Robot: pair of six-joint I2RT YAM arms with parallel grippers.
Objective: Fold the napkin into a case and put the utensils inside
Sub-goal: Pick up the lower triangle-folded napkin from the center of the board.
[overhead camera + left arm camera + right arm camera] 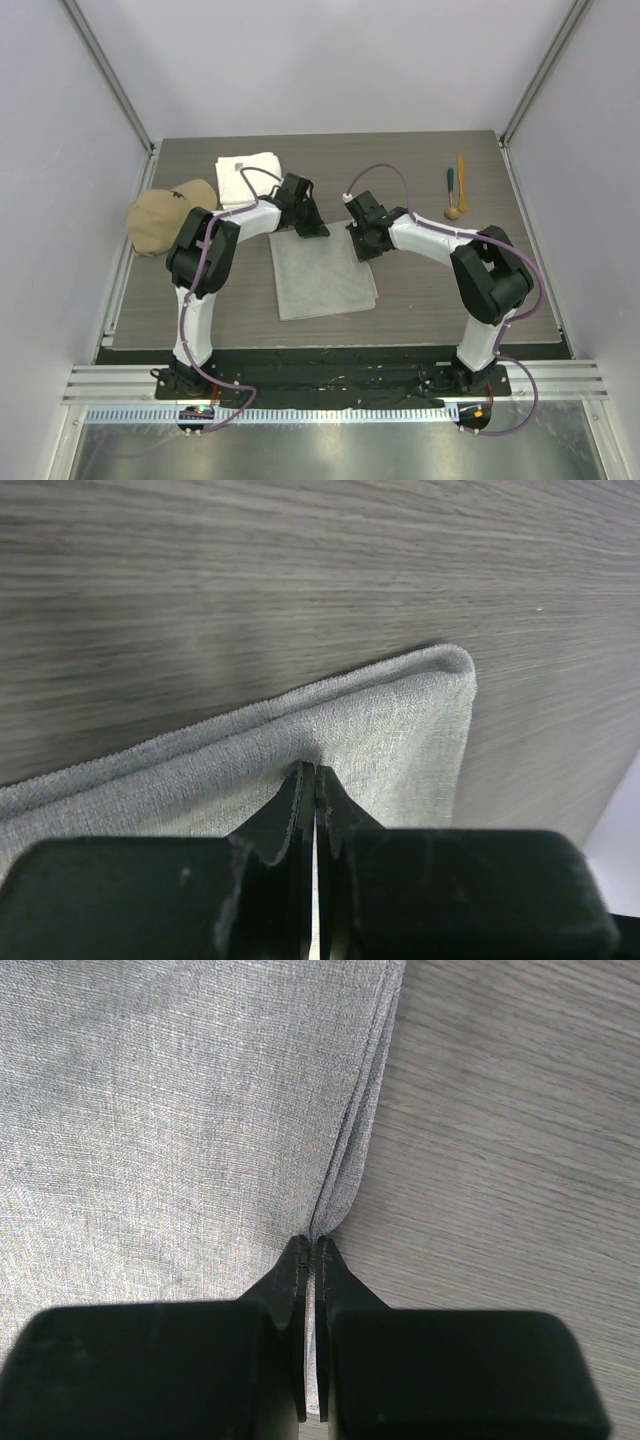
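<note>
The light-grey napkin [322, 275] lies folded in layers in the middle of the table. My left gripper [313, 228] is at its far edge, right of the middle. In the left wrist view the left gripper [314, 772] is shut on the napkin [400, 730] just behind the hemmed edge, and the cloth puckers at the tips. My right gripper [362, 243] is partway down the right edge. There the right gripper [311, 1242] is shut on the layered edge of the napkin [150, 1110], with cloth showing between the jaws. The utensils lie far right: a teal-handled wooden spoon and an orange piece.
A thick white towel [247, 175] lies at the back left, with a tan cap [168, 215] beside it at the table's left edge. Grey walls close in the left, right and back sides. The arm bases stand at the near edge.
</note>
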